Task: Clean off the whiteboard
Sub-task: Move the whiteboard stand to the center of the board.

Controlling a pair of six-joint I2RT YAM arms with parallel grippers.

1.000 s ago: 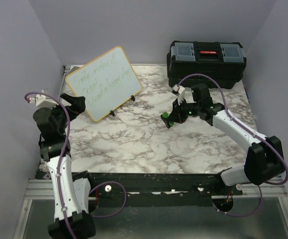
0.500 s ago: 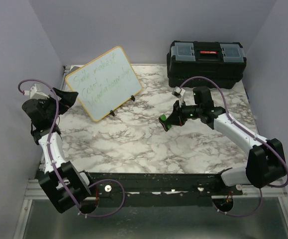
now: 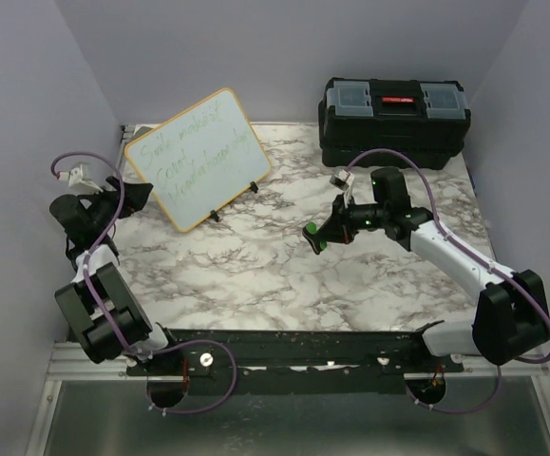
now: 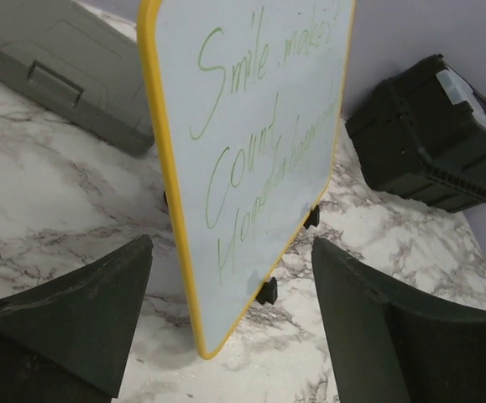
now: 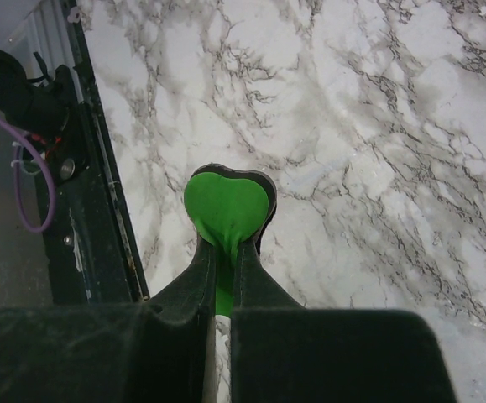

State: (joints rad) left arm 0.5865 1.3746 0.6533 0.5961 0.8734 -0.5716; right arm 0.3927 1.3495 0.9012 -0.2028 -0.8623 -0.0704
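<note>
Whiteboard (image 3: 199,160): small rectangular white board with rounded corners, thin yellowish-wood frame and small black feet, standing propped at the far left of the white-and-grey marble tabletop (image 3: 275,271), its face covered with green handwriting. Black plastic toolbox (image 3: 393,119) with clear lid compartments: far right, well apart from the board. Grey rounded case (image 4: 66,75): lying flat behind the board. Left gripper (image 3: 134,196): near the board's left edge, dark fingers (image 4: 100,311) spread wide, nothing between them, not touching the frame. Right gripper (image 5: 223,252): over the middle of the tabletop, fingers pressed narrow on a small green-faced, dark-rimmed object (image 5: 226,201); it is clear of the marble.
</note>
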